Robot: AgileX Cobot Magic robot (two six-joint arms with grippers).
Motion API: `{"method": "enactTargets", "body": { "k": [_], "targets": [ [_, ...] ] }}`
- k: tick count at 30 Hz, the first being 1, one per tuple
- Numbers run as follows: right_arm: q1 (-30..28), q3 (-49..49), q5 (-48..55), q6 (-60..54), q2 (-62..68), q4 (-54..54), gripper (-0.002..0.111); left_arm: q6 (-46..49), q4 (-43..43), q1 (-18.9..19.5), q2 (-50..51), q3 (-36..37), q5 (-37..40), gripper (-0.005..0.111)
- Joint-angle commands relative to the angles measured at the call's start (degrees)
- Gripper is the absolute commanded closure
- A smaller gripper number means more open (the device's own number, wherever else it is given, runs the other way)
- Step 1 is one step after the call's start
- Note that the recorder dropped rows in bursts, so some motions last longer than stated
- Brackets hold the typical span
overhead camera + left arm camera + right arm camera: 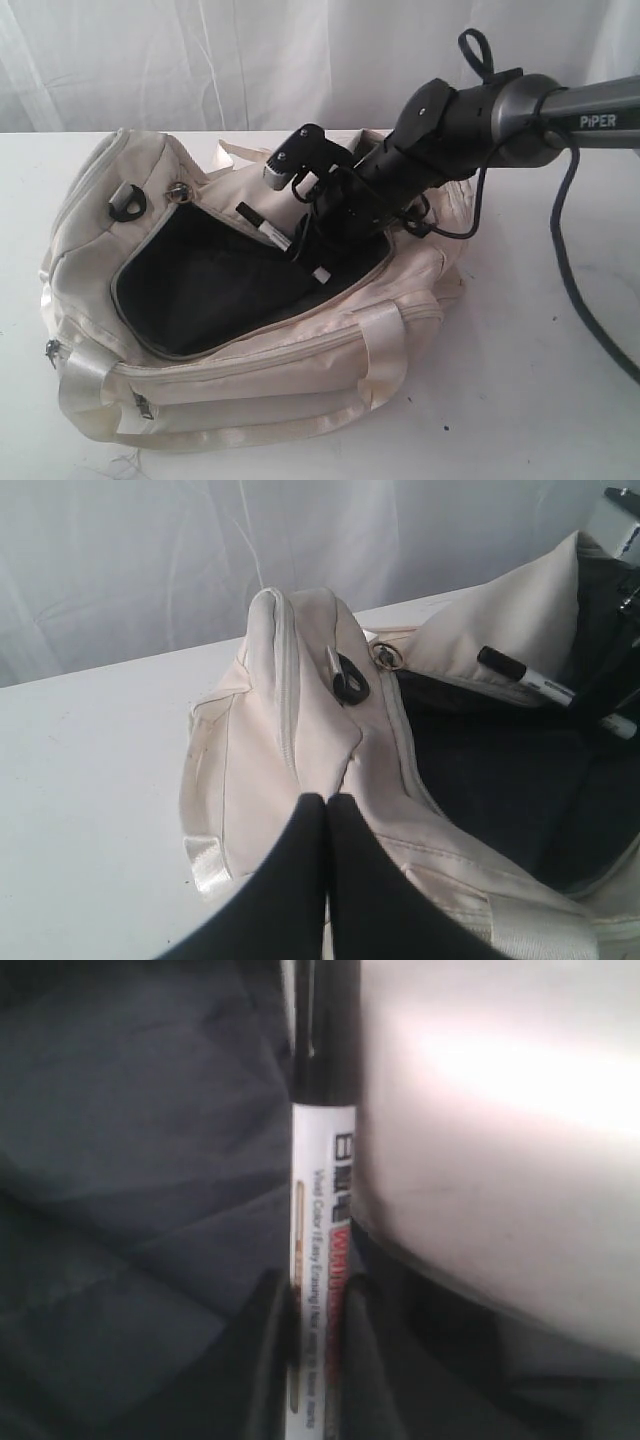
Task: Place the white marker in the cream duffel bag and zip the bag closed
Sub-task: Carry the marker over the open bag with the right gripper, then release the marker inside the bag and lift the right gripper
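The cream duffel bag [250,365] lies on the white table with its top zipper open, showing the dark lining [210,285]. My right gripper [303,250] reaches down into the opening and is shut on the white marker [272,234], which slants above the lining. In the right wrist view the marker [320,1200] runs between the two fingers of my right gripper [318,1310], beside the bag's cream wall [500,1110]. My left gripper [327,802] is shut with nothing between its fingers, held up away from the bag; the marker [535,680] shows further off.
A metal zipper pull [178,190] and a black strap ring [125,205] sit at the bag's left end. The handles [385,345] drape over the front. The right arm's black cable [575,280] hangs to the table. A white curtain [200,60] stands behind.
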Motion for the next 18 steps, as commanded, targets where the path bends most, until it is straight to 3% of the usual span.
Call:
{"method": "enactTargets", "body": {
  "k": [1,9,18],
  "targets": [
    [2.44,-0.42,-4.50,-0.98,-0.13,0.41,0.108,-0.20,-1.18,-0.49,-0.01,0.36,0.11,0.107],
    [5.74,-0.21,-5.62,-9.90,0.64,0.30,0.103,-0.22,-1.18,-0.49,-0.01,0.36,0.07,0.107],
    [5.89,-0.21,-14.43,-1.30,0.86,2.84,0.084,-0.22,-1.18,-0.49,-0.01,0.36,0.07,0.107]
  ]
}}
